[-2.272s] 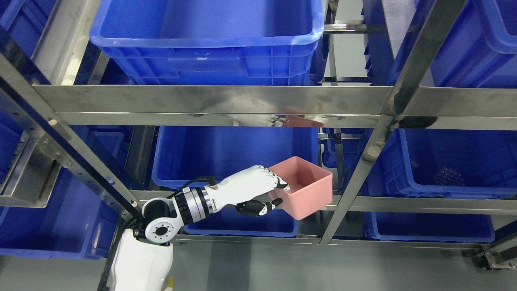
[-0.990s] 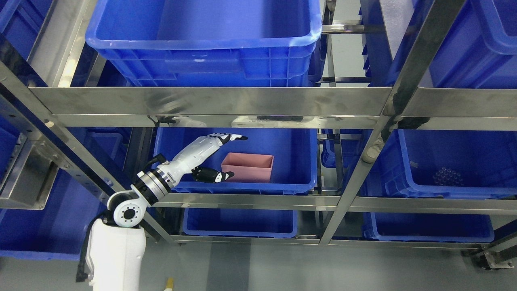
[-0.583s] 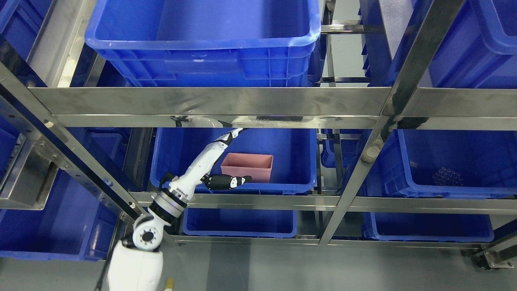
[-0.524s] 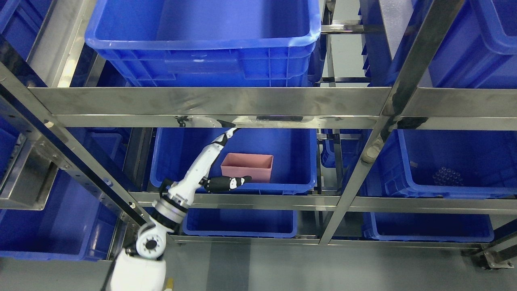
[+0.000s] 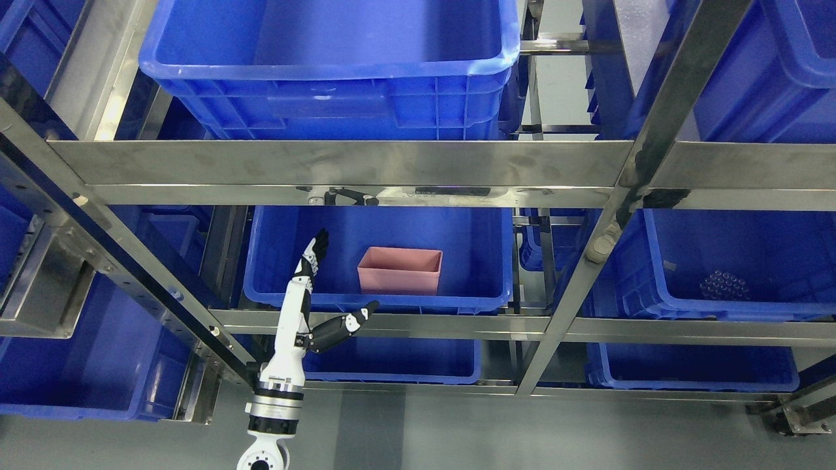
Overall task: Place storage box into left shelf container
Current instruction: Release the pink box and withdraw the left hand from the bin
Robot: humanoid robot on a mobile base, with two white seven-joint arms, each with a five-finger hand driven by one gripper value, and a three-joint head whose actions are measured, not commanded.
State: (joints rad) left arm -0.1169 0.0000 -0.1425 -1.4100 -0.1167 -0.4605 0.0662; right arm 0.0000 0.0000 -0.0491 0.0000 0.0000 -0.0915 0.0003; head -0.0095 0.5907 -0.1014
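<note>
A pink storage box [image 5: 400, 270] stands upright inside the blue container [image 5: 483, 287] on the middle shelf, left bay. My left hand [image 5: 330, 277] is open in front of that container's near left corner. Its fingers [image 5: 316, 250] point straight up and the thumb [image 5: 343, 323] sticks out to the right over the shelf rail. The hand holds nothing and is apart from the pink box, to its lower left. The right hand does not show.
Steel shelf rails [image 5: 392, 166] and a slanted post [image 5: 601, 248] frame the bays. A large blue bin [image 5: 326, 72] sits on the shelf above. Another blue bin [image 5: 738, 267] at the right holds a cluster of small clear things. More blue bins [image 5: 392, 359] sit below, over a grey floor [image 5: 522, 431].
The left hand carried the pink box into the middle-shelf container, let go of it, then drew back out; the arm now stands nearly vertical. The box rests still.
</note>
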